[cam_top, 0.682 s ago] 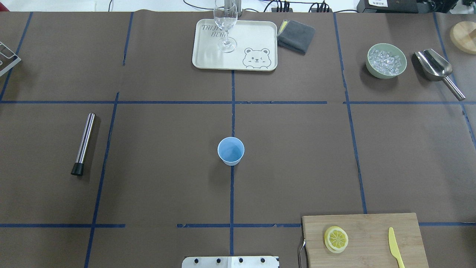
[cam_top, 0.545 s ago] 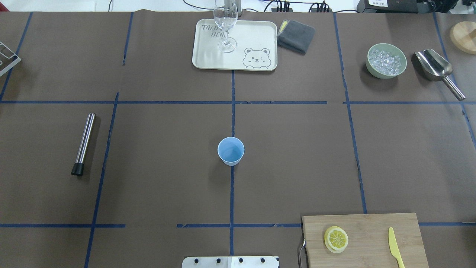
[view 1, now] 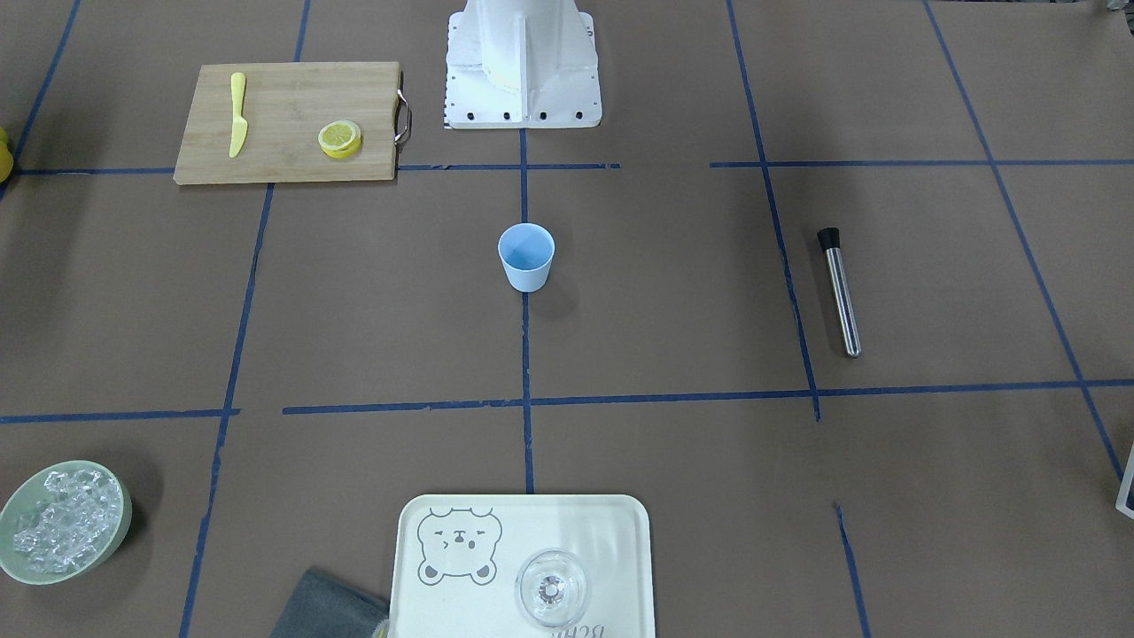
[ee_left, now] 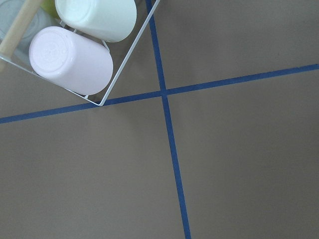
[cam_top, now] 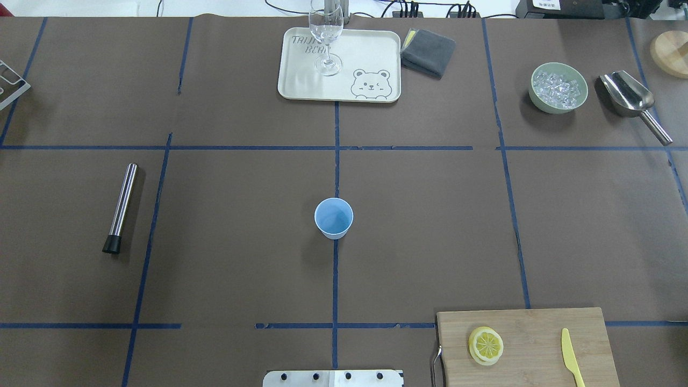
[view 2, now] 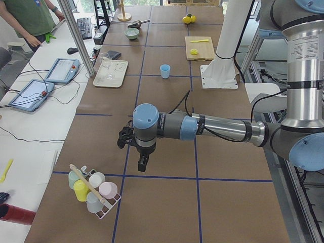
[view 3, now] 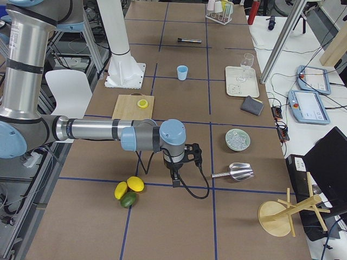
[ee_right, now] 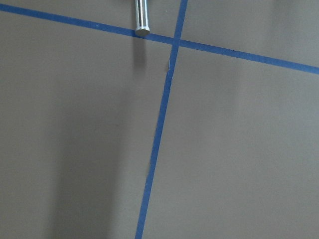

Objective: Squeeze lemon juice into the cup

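Note:
The light-blue cup (cam_top: 334,217) stands upright at the table's middle; it also shows in the front view (view 1: 526,256). Two stacked lemon slices (cam_top: 486,345) lie on the wooden cutting board (cam_top: 537,322) at the near right, and show in the front view (view 1: 340,137). My left gripper (view 2: 143,164) hangs over the table's far left end, next to a wire rack of cups (view 2: 93,190); I cannot tell if it is open. My right gripper (view 3: 176,181) hangs over the far right end, far from the board; I cannot tell its state. Neither wrist view shows fingers.
A yellow knife (cam_top: 572,357) lies on the board. A steel muddler (cam_top: 120,208) lies at the left. A tray (cam_top: 371,54) with a clear glass (cam_top: 325,37), a grey cloth (cam_top: 428,51), a green bowl of ice (cam_top: 558,87) and a metal scoop (cam_top: 631,99) are at the back. Whole fruits (view 3: 128,192) lie near the right gripper.

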Controlling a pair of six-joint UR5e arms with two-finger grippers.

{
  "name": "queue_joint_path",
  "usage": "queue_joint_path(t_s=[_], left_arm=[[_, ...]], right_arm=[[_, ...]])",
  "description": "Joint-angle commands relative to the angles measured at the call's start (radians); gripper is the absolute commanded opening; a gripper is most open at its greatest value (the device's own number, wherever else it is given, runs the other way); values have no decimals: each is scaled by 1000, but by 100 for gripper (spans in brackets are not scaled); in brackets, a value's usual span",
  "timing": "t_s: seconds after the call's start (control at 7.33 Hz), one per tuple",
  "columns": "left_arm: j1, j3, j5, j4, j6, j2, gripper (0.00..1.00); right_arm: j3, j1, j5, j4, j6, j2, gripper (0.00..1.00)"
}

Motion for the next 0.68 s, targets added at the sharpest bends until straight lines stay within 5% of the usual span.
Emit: queue_joint_path(t_s=[0.0,0.55], left_arm=[[0,-1,0,0,0,0,100],[2,2,1,1,0,1,100]], right_arm=[[-4,-2,-7,58,2,24,100],[-24,-11,24,126,22,45,100]])
